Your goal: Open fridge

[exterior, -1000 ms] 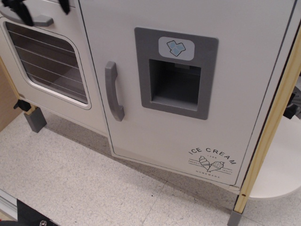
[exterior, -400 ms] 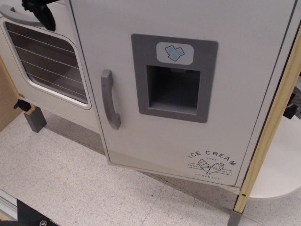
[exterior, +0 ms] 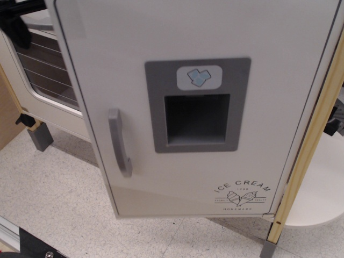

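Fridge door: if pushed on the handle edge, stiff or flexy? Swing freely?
The fridge door looks like a flat rigid panel, so probably stiff. It stands ajar with its right edge at the frame, so it likely pivots there easily. The grey handle looks smooth, possibly slippery.

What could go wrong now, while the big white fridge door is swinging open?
1. The large white fridge door now covers part of the white oven door with wire-rack window; the black end effector shows only at that edge, so the door could pinch it.
2. The grey vertical handle is not gripped, so the door may swing back.
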`<state>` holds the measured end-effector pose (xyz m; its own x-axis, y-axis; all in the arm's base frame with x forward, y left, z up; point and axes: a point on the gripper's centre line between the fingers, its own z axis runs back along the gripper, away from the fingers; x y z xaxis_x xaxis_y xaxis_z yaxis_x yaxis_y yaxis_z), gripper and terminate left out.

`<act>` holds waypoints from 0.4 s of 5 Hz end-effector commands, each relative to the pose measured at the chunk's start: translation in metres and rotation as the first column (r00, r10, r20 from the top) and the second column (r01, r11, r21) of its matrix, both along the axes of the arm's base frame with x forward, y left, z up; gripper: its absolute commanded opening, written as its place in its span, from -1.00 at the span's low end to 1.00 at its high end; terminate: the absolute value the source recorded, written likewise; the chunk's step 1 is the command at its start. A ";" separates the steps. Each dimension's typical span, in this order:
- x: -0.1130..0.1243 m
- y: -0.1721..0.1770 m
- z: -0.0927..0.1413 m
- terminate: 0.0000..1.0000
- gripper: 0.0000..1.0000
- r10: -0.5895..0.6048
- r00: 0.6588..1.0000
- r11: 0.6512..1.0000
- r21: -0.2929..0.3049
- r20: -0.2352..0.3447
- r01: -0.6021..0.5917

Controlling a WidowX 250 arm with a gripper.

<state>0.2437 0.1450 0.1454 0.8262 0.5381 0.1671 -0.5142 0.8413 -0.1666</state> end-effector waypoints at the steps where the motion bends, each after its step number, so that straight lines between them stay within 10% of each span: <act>1: -0.039 -0.018 0.027 -1.00 1.00 -0.167 0.986 0.986 0.010 0.004 0.167; 2: -0.053 -0.049 0.028 -1.00 1.00 -0.266 0.963 0.964 -0.016 -0.030 0.266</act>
